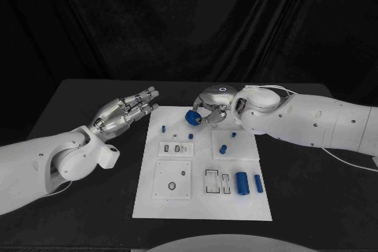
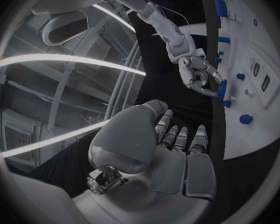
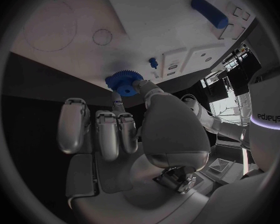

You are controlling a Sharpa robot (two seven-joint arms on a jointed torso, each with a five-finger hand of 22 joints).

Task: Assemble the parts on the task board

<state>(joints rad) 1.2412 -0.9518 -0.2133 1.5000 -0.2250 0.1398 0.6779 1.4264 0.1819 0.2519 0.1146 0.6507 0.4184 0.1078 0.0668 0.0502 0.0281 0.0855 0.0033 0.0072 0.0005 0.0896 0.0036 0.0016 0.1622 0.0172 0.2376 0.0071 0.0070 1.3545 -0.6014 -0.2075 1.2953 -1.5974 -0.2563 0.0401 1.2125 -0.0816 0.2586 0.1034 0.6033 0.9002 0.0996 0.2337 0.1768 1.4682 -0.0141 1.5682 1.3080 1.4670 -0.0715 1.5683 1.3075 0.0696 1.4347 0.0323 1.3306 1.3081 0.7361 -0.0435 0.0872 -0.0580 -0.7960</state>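
Observation:
The white task board (image 1: 201, 208) lies in the middle of the black table. My right hand (image 1: 212, 107) hovers over the board's far edge and pinches a blue gear (image 1: 192, 117) between thumb and finger. The right wrist view shows the gear (image 3: 121, 79) at the fingertips, just off the board (image 3: 159, 25). My left hand (image 1: 126, 112) hangs left of the board's far left corner, fingers stretched out and apart, holding nothing. From the left wrist view, the left hand (image 2: 171, 154) faces the right hand (image 2: 199, 74) with the gear (image 2: 222, 90).
Small blue pegs (image 1: 174, 136) stand in the board's far half, another (image 1: 223, 149) on the right plate. Two blue cylinders (image 1: 243, 182) lie side by side near the board's right edge. Recessed slots (image 1: 214, 182) and a square plate with holes (image 1: 172, 179) fill the near half.

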